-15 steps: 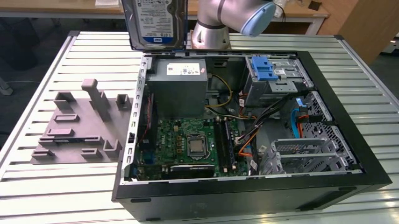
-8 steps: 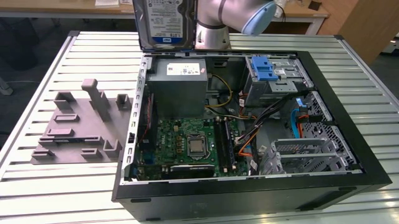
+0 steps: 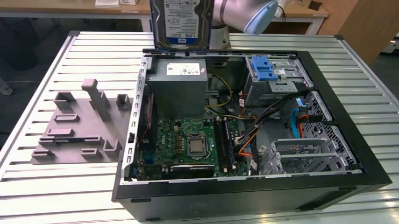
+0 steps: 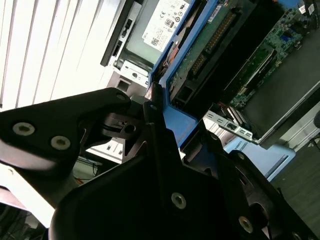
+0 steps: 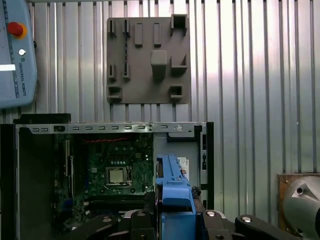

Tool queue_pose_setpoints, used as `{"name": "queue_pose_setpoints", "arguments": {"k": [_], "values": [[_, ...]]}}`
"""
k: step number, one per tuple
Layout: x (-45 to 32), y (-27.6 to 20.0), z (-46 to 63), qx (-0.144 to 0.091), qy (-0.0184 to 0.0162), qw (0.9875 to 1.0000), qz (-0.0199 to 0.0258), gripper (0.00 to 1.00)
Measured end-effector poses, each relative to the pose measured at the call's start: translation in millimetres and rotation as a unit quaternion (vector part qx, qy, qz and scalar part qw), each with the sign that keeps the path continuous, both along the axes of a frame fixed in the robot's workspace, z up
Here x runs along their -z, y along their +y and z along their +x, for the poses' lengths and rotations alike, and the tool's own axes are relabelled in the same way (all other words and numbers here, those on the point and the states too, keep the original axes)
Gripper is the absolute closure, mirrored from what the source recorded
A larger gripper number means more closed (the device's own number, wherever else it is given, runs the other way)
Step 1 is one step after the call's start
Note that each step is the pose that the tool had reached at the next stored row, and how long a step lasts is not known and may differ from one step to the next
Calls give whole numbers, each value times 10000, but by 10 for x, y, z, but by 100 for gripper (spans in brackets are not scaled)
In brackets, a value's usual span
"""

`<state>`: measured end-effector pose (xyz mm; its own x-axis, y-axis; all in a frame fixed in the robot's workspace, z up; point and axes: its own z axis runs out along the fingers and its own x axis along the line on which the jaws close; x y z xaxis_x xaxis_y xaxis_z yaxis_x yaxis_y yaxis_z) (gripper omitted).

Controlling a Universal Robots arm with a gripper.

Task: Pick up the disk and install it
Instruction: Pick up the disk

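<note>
The slatted worktop carries the open computer case. The case lies on its side and fills the half toward the exterior view's right. A grey fixture board lies beside the case, toward the worktop edge at the exterior view's left. Inside the case, the grey power supply box sits at the end nearest the far worktop edge, with the motherboard next to it. Two silver cages stand along the opposite case wall: the cage with the blue latch and an empty cage.

The disk hangs upright in the air above the far wall of the case, over the power supply box, and touches nothing below. In the first wrist view the hand is pressed together on the disk's blue carrier frame, one finger on each side.

Hazards, as I judge them:
- The grip bears on narrow plastic edges only. A jolt or a fast swing may let the disk pivot or slip and fall onto the power supply box or the motherboard.
- Loose cables cross the space between the cages. They may snag the frame or block a bay.
- A tilted disk may jam against cage rails, and force applied then may crack the frame.
</note>
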<state>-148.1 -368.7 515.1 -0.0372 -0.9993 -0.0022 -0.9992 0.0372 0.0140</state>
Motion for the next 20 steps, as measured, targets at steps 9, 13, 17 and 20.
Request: {"name": "queue_pose_setpoints", "arguments": {"k": [9,13,17,20], "values": [[49,-280,30,0,-1,10000,1,64],[68,-428,35,0,-1,10000,1,64],[78,-509,107,0,-1,10000,1,64],[86,-530,234,0,-1,10000,0,64]]}}
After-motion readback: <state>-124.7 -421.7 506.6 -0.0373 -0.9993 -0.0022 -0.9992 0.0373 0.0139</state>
